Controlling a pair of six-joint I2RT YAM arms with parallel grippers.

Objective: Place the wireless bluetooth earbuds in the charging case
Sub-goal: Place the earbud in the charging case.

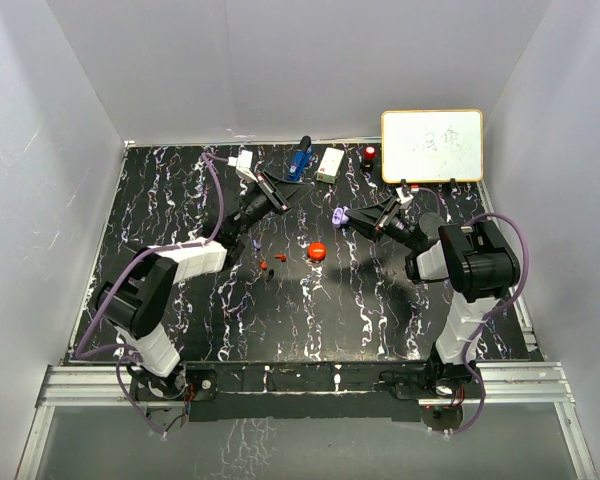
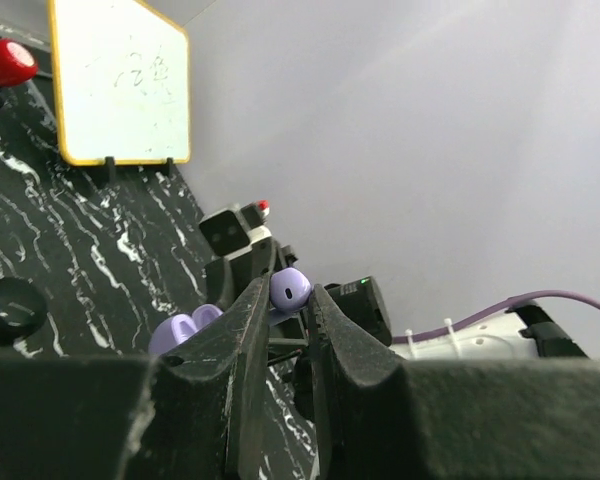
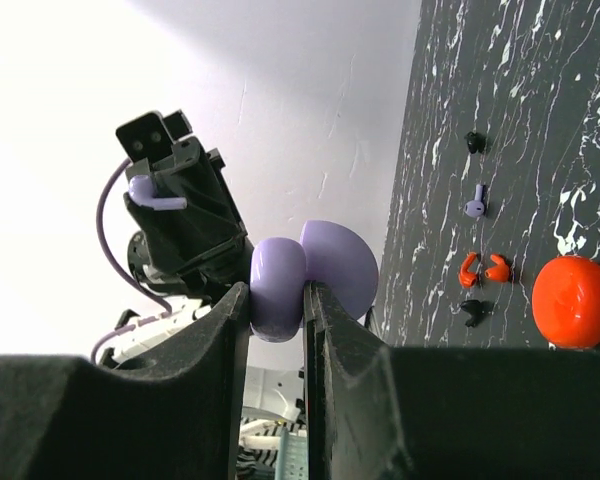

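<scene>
My left gripper (image 1: pixel 278 188) (image 2: pixel 288 296) is shut on a small purple earbud (image 2: pixel 292 286) held in the air; the earbud also shows in the right wrist view (image 3: pixel 152 196). My right gripper (image 1: pixel 348 216) (image 3: pixel 278 305) is shut on the purple charging case (image 3: pixel 279 283) (image 1: pixel 340 213), whose lid (image 3: pixel 342 262) stands open. The two grippers face each other above the table's far middle, a short gap apart. A second purple earbud (image 3: pixel 475 206) lies on the table. Tiny red pieces (image 3: pixel 483 269) (image 1: pixel 265 264) and black pieces (image 3: pixel 474 312) lie beside it.
A round red puck (image 1: pixel 317 251) (image 3: pixel 574 301) lies mid-table. A whiteboard (image 1: pixel 432 146) stands at the back right. Along the back edge are a blue object (image 1: pixel 300 160), a white box (image 1: pixel 330 165) and a red-topped item (image 1: pixel 369 154). A black puck (image 2: pixel 10 305) lies on the table.
</scene>
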